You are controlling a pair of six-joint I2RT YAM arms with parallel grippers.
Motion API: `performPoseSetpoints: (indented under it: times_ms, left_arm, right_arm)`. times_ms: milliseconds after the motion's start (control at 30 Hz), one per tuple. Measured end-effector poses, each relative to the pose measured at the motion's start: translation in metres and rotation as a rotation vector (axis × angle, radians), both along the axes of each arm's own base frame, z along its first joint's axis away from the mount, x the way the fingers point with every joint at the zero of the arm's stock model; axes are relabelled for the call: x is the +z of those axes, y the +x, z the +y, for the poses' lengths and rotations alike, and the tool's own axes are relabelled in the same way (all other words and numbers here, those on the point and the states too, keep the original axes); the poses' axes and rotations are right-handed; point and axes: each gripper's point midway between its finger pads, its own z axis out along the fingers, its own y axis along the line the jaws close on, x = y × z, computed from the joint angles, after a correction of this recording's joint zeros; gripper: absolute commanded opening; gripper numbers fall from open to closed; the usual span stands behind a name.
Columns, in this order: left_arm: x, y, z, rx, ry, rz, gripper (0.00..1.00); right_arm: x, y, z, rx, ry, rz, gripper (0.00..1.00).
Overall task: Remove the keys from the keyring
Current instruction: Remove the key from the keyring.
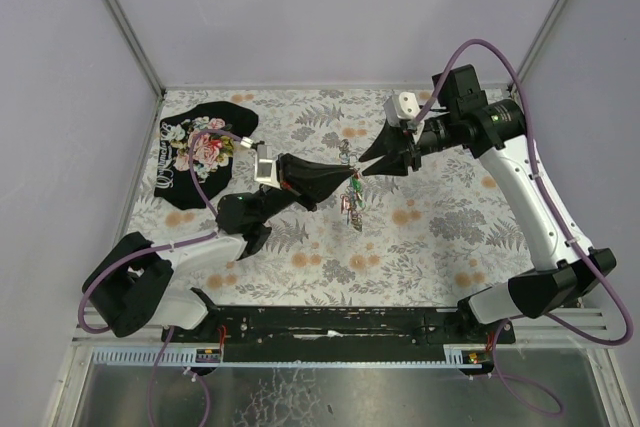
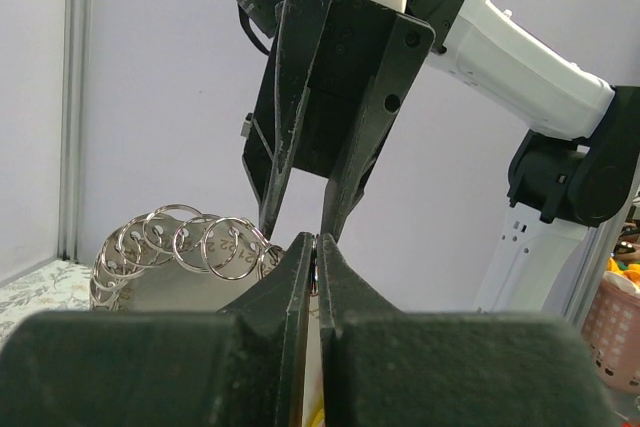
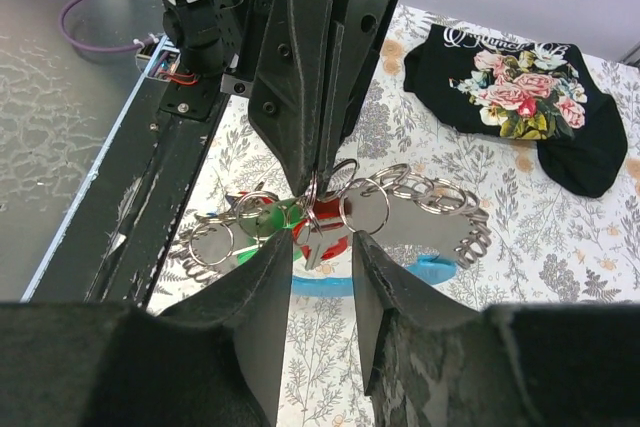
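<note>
The keys (image 3: pixel 322 232) are bunched up in mid-air just right of centre in the top view, red and green plastic heads showing, dangling above the floral counter (image 1: pixel 430 237). They hang off the keyring (image 3: pixel 415 209), a row of silvery split rings strung along a curved grey fob with a light-blue edge peeking out below. The left gripper (image 2: pixel 315 265) reaches in from the left, jaws clenched tight on a thin silvery ring at the top of the bunch. Facing it, tip to tip, is the right gripper (image 3: pixel 322 277), coming in from the upper right. Its jaws stand parted, both just to the right of the top of the bunch, and nothing is pinched between them. Out at the upper left of the counter lies the black floral cloth (image 1: pixel 205 142), well apart from the action.
</note>
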Motion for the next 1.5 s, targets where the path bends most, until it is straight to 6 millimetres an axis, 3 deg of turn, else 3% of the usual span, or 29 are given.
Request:
performPoseSetpoints:
  times_ms: [133,667,1000,1167,1333,1500]
  left_arm:
    - [0.003,-0.001,0.0,-0.011,-0.009,0.009,0.0]
    - [0.006,0.004,0.001,-0.004,-0.027,0.028,0.0]
    - [0.008,0.009,0.004,0.014,-0.048,0.062,0.0]
    - [0.007,0.01,0.004,0.011,-0.049,0.072,0.0]
    - [0.008,0.01,0.004,0.009,-0.054,0.078,0.0]
    - [0.009,0.011,0.006,0.014,-0.062,0.076,0.0]
  right_arm:
    - [-0.002,-0.001,0.004,0.013,-0.006,0.003,0.35]
    - [-0.008,0.0,0.006,0.033,-0.035,-0.07,0.07]
    - [-0.013,0.005,0.005,0.022,-0.064,-0.119,0.05]
    - [-0.018,0.004,0.008,0.028,-0.078,-0.138,0.07]
    - [-0.026,-0.001,0.013,0.042,-0.106,-0.139,0.33]
    - [-0.027,-0.001,0.011,0.019,-0.123,-0.1,0.4]
